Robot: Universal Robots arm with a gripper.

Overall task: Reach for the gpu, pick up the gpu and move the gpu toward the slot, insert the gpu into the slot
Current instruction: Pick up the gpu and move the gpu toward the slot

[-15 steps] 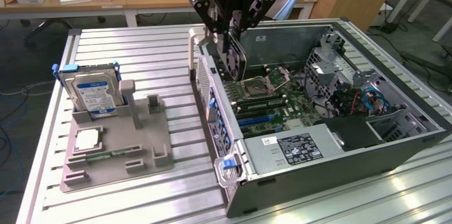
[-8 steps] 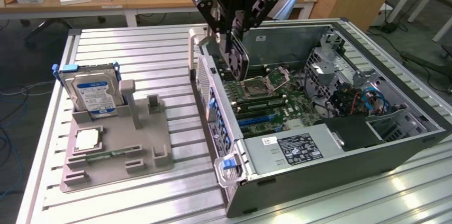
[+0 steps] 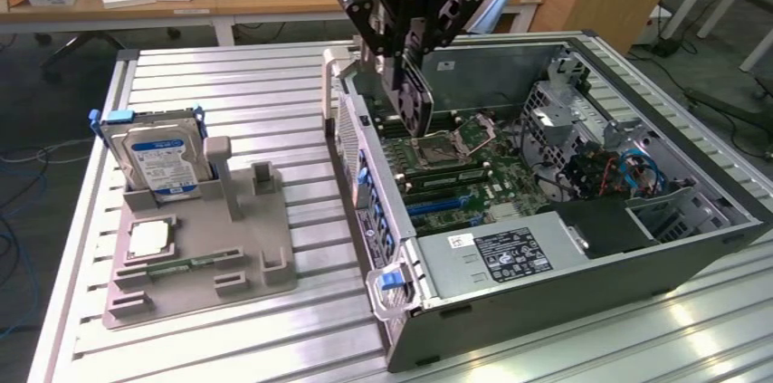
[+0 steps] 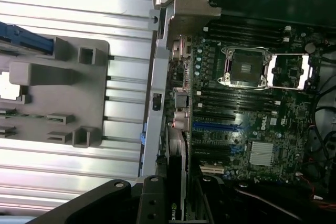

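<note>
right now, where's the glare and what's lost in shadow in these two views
exterior view: glare streaks on the table beside the case, gpu hangs as a dark shape; wrist view: table slats wash out white, gpu in deep shadow

**Exterior view.** Camera off the arm, raised, angled down across the slatted aluminium table (image 3: 242, 84). Mid distance. It takes in the whole open computer case (image 3: 676, 247) on the exterior view's right, the grey fixture tray (image 3: 271, 256) on the exterior view's left, and office desks (image 3: 121, 12) behind.

**Wrist view.** Camera above the gripper (image 3: 405, 57), facing straight down, close over the case's rear wall. The edge of the gripped gpu (image 4: 176, 205) lies nearest the lens.

**Shared ground.** The motherboard (image 4: 252, 129), the CPU socket (image 4: 244, 66), the case's rear wall, part of the fixture tray, and the table slats between tray and case.
</note>
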